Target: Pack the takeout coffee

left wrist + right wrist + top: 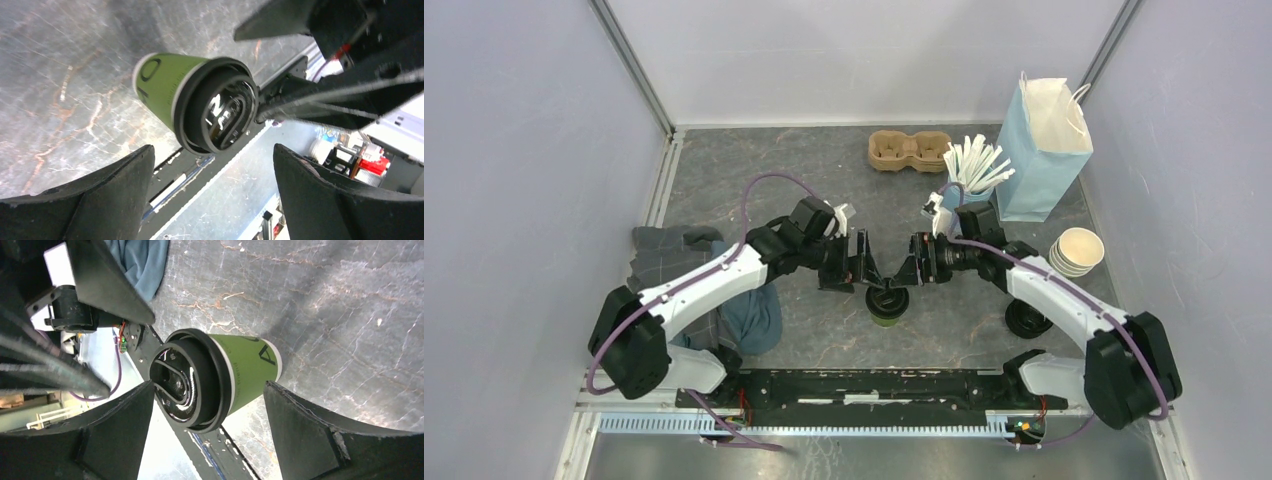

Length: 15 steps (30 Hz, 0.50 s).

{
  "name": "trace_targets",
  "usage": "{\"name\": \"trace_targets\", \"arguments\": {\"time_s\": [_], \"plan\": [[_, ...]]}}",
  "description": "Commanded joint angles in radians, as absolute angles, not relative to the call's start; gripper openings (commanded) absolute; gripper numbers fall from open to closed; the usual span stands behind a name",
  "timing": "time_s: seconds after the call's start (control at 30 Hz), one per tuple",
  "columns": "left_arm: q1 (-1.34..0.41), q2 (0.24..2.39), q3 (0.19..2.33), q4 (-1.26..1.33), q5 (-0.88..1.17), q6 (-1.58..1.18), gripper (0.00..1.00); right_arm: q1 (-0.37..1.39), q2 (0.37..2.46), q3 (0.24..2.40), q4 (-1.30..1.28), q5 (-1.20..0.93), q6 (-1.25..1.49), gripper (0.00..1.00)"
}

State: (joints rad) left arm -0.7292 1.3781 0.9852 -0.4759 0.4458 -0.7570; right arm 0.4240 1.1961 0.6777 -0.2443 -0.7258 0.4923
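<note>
You've got the takeout coffee (887,300) standing upright on the table (804,190), centre, toward the near side, black lid on. The left gripper (864,268) and right gripper (911,265) meet nose to nose just over its far side.

Only the top view gives the layout. The blue bag (1044,150) stands far right by the wall, mouth open. The cup of white sticks (974,170) is just left of it, and the cardboard cup carrier (909,150) left of that. A stack of cream cups (1076,250) sits right, a loose black lid (1028,320) is near right, and cloths (714,290) lie left under the left arm.

Only the wrist views give clearance. From the left wrist, the left gripper (210,150) is spread wide. Its fingers (115,195) are apart from the takeout coffee (200,100) on both sides and grip nothing. The other arm's black frame is close behind the lid. The right gripper (209,385) is the same: wide apart, fingers (310,430) off the takeout coffee (235,370), nothing held. Blue cloth (142,260) shows in that view's top corner.

On edges, the black rail (874,385) along the near table edge is close in front of the cup. Bare table runs from the cup to the carrier. Walls close in left, right and far.
</note>
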Motion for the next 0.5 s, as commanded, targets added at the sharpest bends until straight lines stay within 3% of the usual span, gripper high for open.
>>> {"name": "trace_targets", "arguments": {"time_s": [0.0, 0.27, 0.47], "plan": [[-0.796, 1.354, 0.942, -0.443, 0.471, -0.848, 0.93, 0.409, 1.284, 0.776, -0.342, -0.787, 0.322, 0.86], [-0.867, 1.408, 0.888, -0.373, 0.480, -0.895, 0.90, 0.402, 1.368, 0.729, -0.200, -0.933, 0.314, 0.75], [-0.862, 1.435, 0.836, -0.352, 0.409, -0.898, 0.77, 0.388, 1.394, 0.632, -0.084, -0.956, 0.346, 0.68]]}}
